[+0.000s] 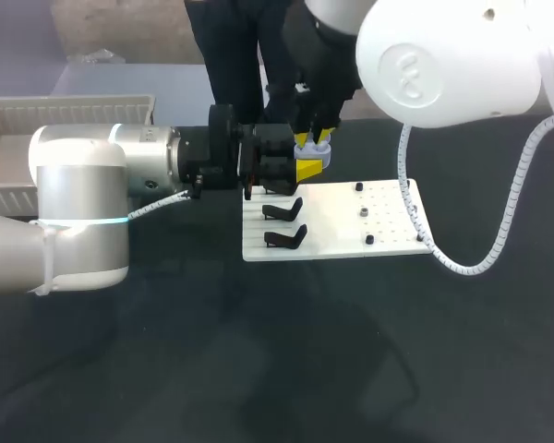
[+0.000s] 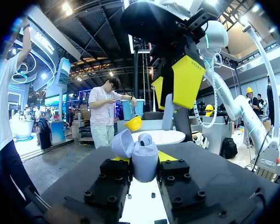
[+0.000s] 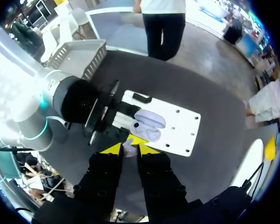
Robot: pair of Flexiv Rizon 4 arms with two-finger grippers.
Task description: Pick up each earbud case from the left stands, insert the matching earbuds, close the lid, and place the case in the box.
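Nearest you in the head view, your left arm [image 1: 78, 212] comes across from the left to the white board [image 1: 388, 217]; the left gripper [image 1: 307, 170] is clamped on the lilac case [image 1: 315, 153] above the board's far left corner, with the right gripper [image 1: 312, 140] pointing down right over it; three black stands [image 1: 284, 210] stand on the board's left side, and the box [image 1: 74, 103] lies well apart at the far left; from the left wrist, you see the case [image 2: 144, 158] held between both fingers, lid open, and the right gripper just above it, pinching an earbud [image 2: 167, 113]; from the right wrist, the earbud [image 3: 129, 147] sits gripped between the yellow tips, directly over the open case [image 3: 148, 126].
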